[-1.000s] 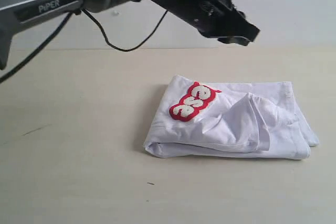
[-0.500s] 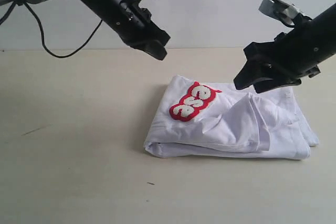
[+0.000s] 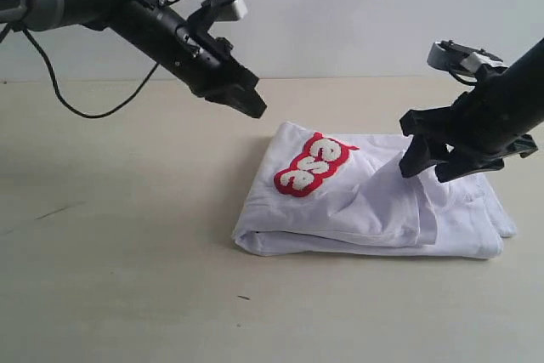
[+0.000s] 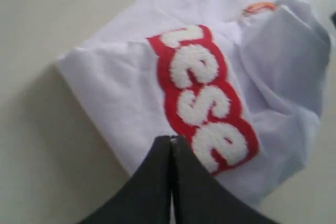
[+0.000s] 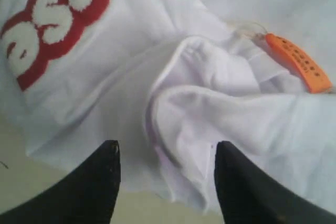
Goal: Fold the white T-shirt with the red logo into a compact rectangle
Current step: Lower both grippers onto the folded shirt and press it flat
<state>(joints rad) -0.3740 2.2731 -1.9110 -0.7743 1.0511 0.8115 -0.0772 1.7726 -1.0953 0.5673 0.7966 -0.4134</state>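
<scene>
In the exterior view the white T-shirt [image 3: 374,206] lies on the table [image 3: 119,235] as a thick, roughly rectangular bundle, right of the middle, with the red logo [image 3: 313,165] showing on its upper left part and a loose flap [image 3: 399,184] puffed up on top. The left gripper [image 3: 252,107] hangs in the air above the table off the shirt's far left corner. The right gripper [image 3: 427,169] is low over the flap. The left wrist view shows that arm's jaws pressed together with nothing between them, pointing toward the logo end of the bundle. The right wrist view shows its two fingers [image 5: 104,174] standing about half apart on either side of the raised flap, not yet closed on it, with the orange neck tag [image 5: 296,61] lying beyond. The cloth looks light, limp and quick to slump, and its layers are likely to slide over each other. The best hold is probably a pinch on the flap's hemmed edge, away from the thicker fuzzy patch.
</scene>
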